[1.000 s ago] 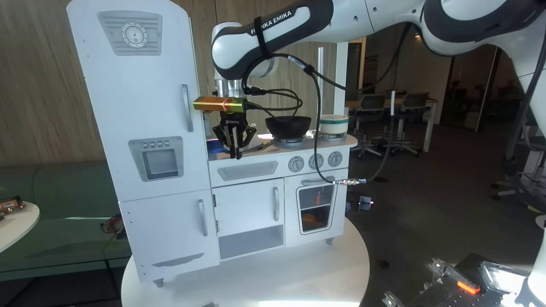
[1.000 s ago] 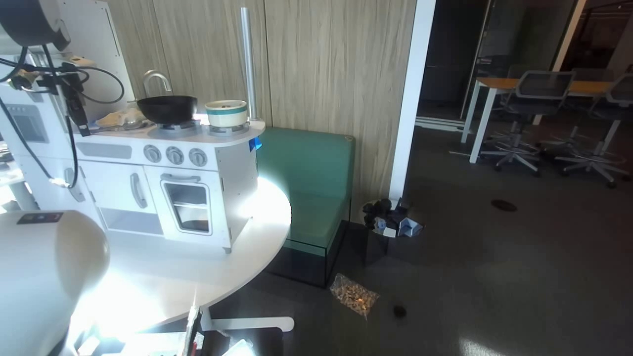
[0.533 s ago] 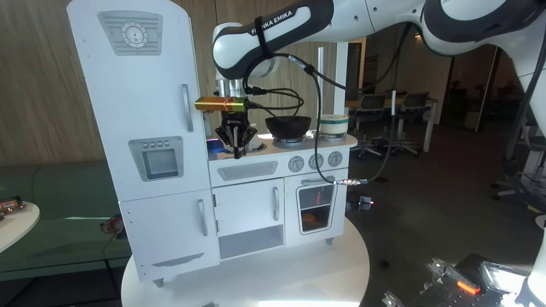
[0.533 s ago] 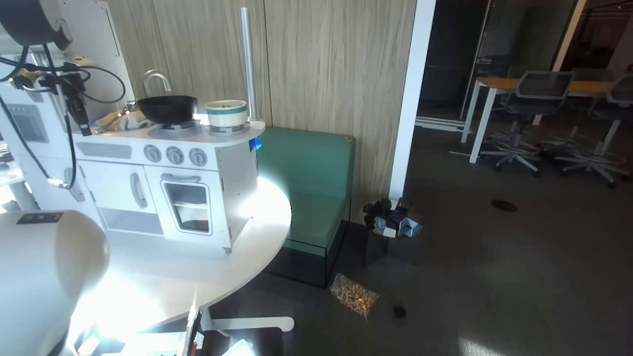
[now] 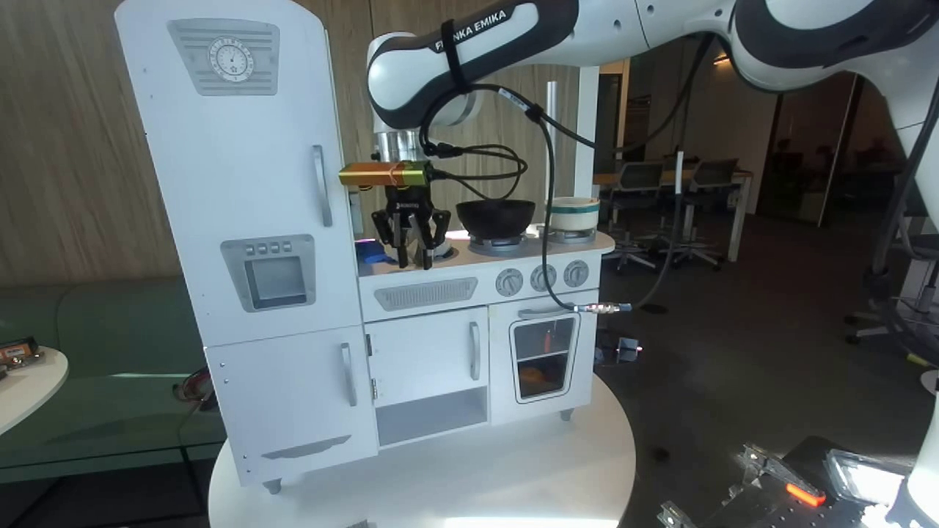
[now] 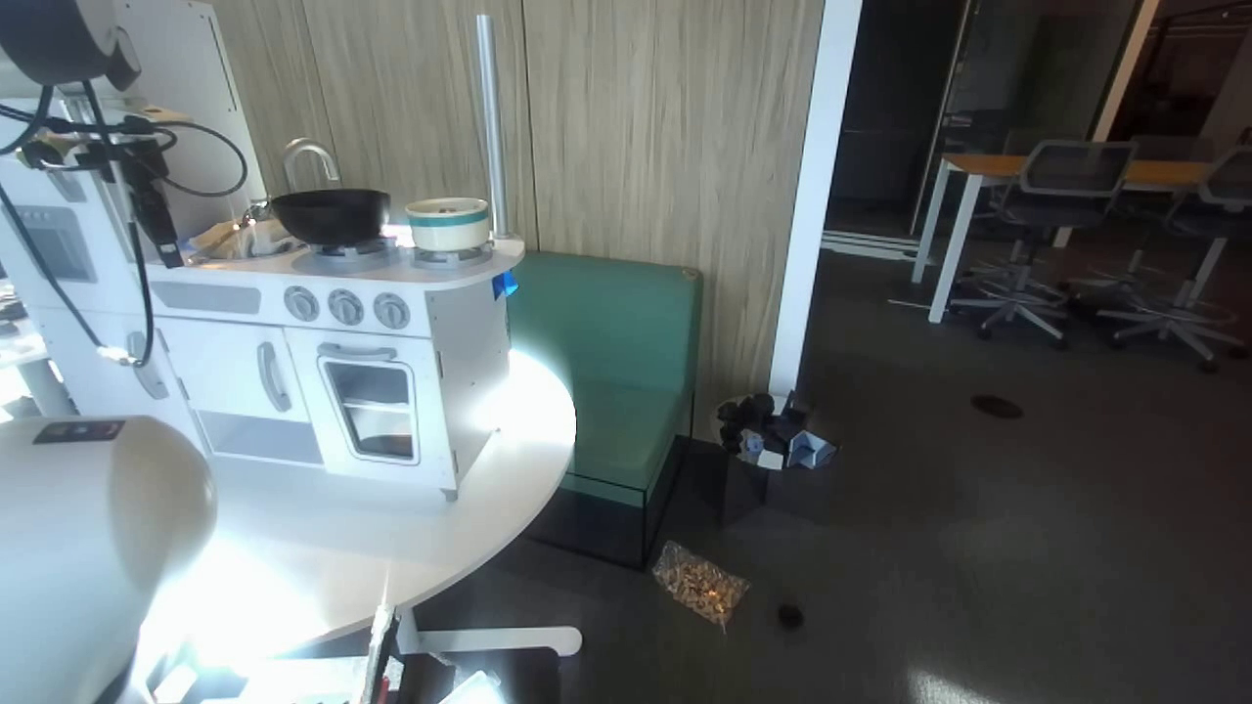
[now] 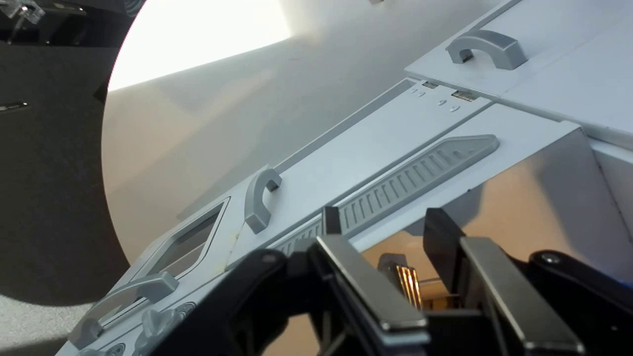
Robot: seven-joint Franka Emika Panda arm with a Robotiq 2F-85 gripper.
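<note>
Hovering near the worktop (image 7: 519,212), the gripper (image 5: 415,264) is spread, with nothing held; no lifting is being done, and pan (image 5: 496,218) and pot (image 5: 575,215) are seated on burners (image 5: 497,249).

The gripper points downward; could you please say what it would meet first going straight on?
Probably the countertop near its front edge; depth is unclear, so the gripper might pass in front, toward the white table.
</note>
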